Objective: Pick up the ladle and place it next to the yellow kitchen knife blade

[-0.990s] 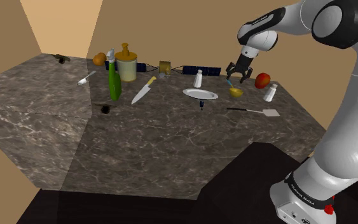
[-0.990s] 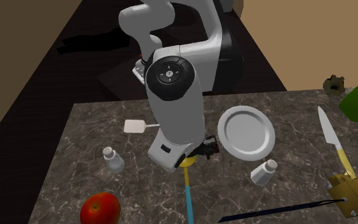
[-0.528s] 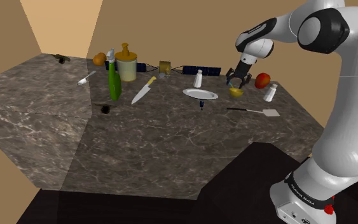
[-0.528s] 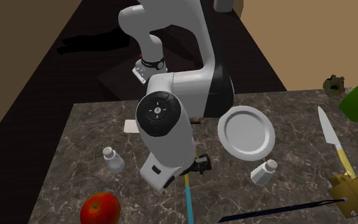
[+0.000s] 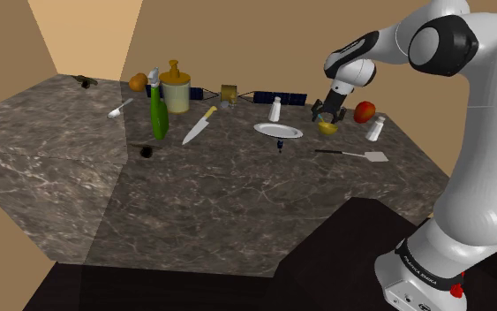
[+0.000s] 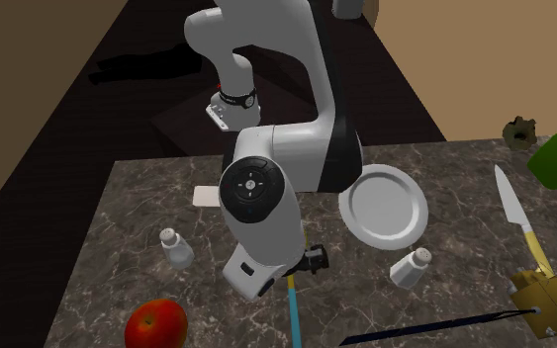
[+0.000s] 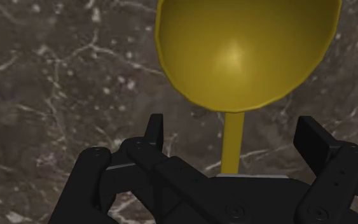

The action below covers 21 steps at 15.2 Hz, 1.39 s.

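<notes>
Gripper (image 7: 233, 130) is spread wide: the two black fingers (image 7: 155, 130) stand on either side of the ladle's thin yellow neck with clear gaps, gripping nothing. Right ahead of them is the ladle (image 7: 244, 51), its round yellow bowl open to the wrist camera and resting on the dark marbled counter (image 5: 237, 194).

In the shoulder view the gripper (image 5: 327, 115) hangs low over the ladle (image 5: 327, 128), which lies just beside the white plate (image 5: 278, 131), on the plate's shoulder-view right. The second exterior view has the gripper (image 6: 311, 262) tucked under the white forearm, with the ladle's blue handle (image 6: 294, 314) running away from the plate (image 6: 383, 206).

The red apple (image 5: 365, 110) sits past the ladle, farther from the plate. One white shaker (image 5: 274, 109) stands close behind the plate, and another (image 5: 375, 129) stands out beyond the ladle. The spatula (image 5: 361, 155) lies nearer the stand than the plate.

On the plate's opposite side, well apart from it, is the knife (image 5: 199, 125), with a yellow handle and a pale blade. The green bottle (image 5: 158, 113) stands just beyond it.
</notes>
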Each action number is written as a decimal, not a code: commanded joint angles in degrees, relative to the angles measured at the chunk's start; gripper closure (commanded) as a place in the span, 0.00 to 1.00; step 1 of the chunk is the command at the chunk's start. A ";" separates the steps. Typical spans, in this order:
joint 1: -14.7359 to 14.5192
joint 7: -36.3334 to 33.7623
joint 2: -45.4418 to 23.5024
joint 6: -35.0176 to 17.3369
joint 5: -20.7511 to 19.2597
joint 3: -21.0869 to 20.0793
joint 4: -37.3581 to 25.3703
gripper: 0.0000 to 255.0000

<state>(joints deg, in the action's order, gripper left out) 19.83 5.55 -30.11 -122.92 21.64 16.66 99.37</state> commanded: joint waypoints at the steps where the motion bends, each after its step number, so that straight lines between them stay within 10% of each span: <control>1: 0.00 -0.01 -0.02 -0.02 0.01 -0.01 -0.01 0.00; 3: 0.00 0.00 -0.01 -0.02 0.01 0.00 0.00 0.00; 4: 0.00 0.00 -0.01 -0.02 0.01 0.00 0.00 1.00; 21: -0.44 -1.57 3.23 4.43 -1.61 0.82 -1.48 1.00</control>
<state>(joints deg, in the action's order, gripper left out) 19.48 4.17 -27.38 -118.95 20.24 17.37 97.88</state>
